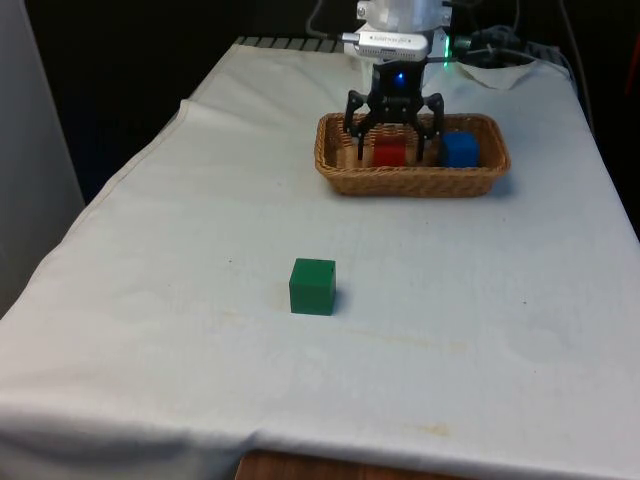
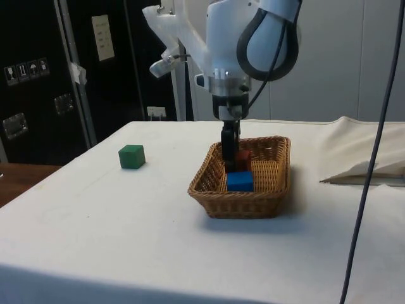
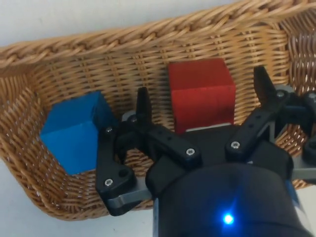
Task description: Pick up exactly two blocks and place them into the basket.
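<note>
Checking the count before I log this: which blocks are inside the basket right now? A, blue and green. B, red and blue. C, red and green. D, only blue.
B: the red block and blue block sit inside the basket, while the green block rests on the cloth outside it.

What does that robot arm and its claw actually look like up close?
The arm is glossy white with rounded casings and a thick black loop of cable near the wrist. The claw is black, with two angular linked fingers joined by small silver screws.
</note>
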Tool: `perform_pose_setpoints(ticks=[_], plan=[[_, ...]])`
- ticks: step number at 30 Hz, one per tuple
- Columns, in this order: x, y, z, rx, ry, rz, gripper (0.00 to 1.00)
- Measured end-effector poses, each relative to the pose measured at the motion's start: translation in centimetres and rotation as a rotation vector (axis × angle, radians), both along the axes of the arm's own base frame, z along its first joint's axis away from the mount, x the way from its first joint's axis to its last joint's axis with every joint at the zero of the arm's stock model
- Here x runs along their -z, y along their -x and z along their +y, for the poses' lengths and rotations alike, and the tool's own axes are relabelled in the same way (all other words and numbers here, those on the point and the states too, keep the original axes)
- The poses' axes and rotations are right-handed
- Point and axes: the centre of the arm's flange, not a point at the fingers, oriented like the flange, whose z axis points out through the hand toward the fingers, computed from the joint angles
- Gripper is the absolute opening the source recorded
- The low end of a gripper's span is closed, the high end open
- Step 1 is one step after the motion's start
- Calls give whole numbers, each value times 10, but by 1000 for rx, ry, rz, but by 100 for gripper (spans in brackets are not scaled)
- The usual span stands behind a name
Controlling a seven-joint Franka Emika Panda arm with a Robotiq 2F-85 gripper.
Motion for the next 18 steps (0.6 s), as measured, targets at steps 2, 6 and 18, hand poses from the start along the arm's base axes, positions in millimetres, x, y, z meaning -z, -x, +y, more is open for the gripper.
perform_pose_setpoints(ticks=[2, 6, 18], plan=[[-5, -2, 0, 6, -3, -12, 100], [-19, -4, 3, 20, -16, -22, 100], [-62, -8, 11, 69, -54, -53, 100]])
